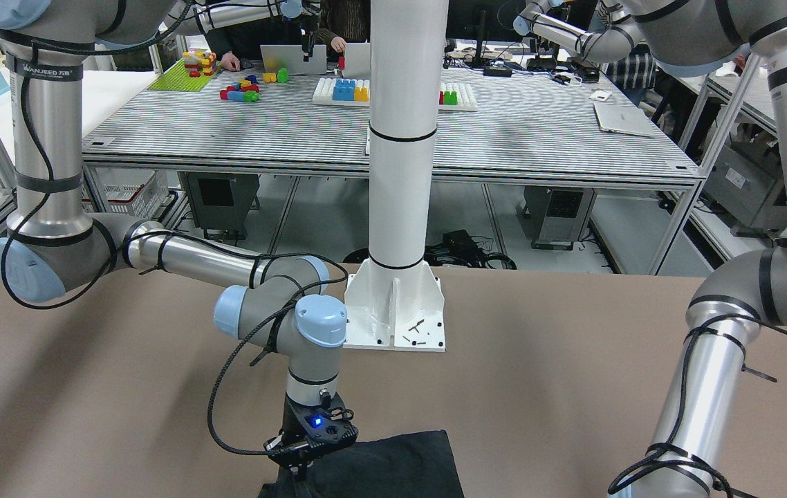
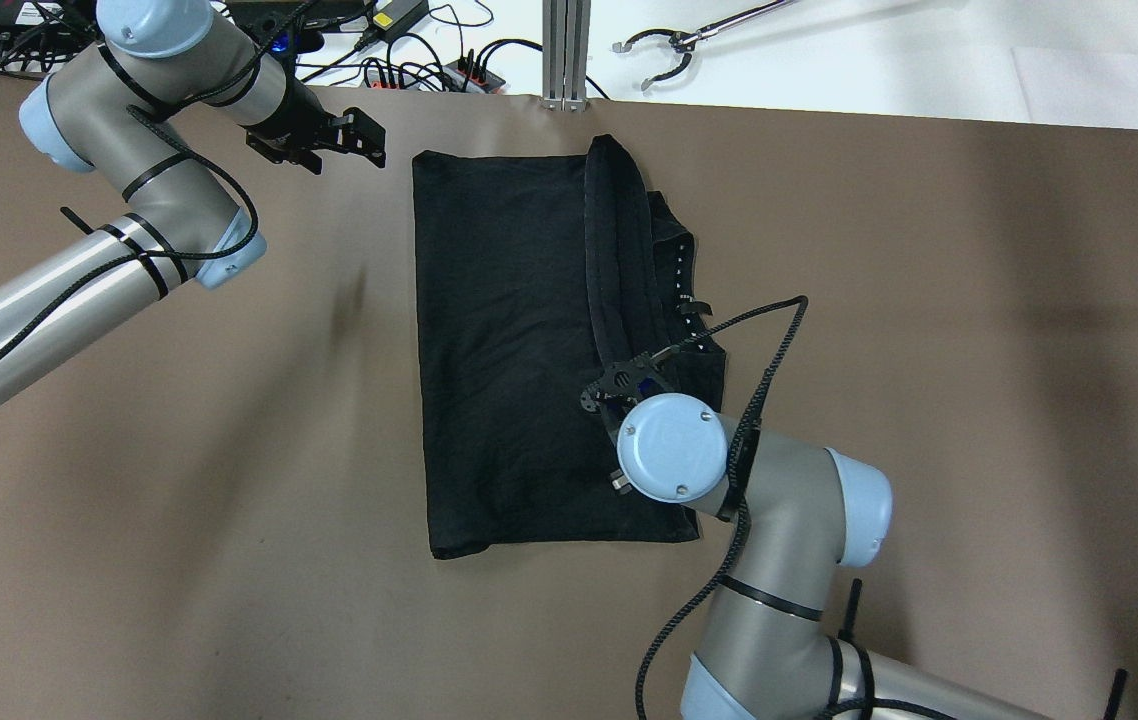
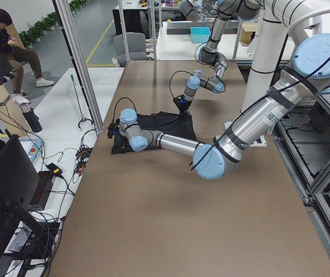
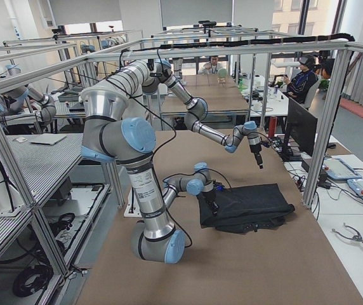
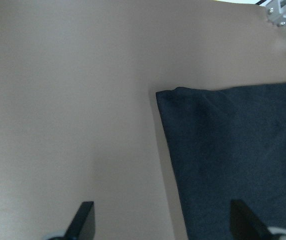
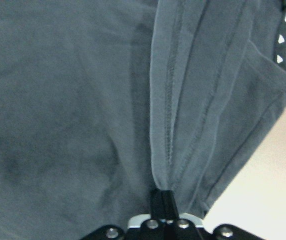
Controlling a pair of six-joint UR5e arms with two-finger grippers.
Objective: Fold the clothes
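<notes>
Brown tabletop (image 2: 929,350) bears the black garment (image 2: 499,350) mid-fold: right gripper (image 6: 164,200) clamps its raised hem, probably to draw it across next; left gripper (image 2: 361,140) hovers, jaws apart.

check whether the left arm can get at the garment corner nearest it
Probably yes. The left gripper hangs open just beside that corner of the garment, with only bare table between them. The right gripper pinches a fold on the opposite side, out of the way.
</notes>
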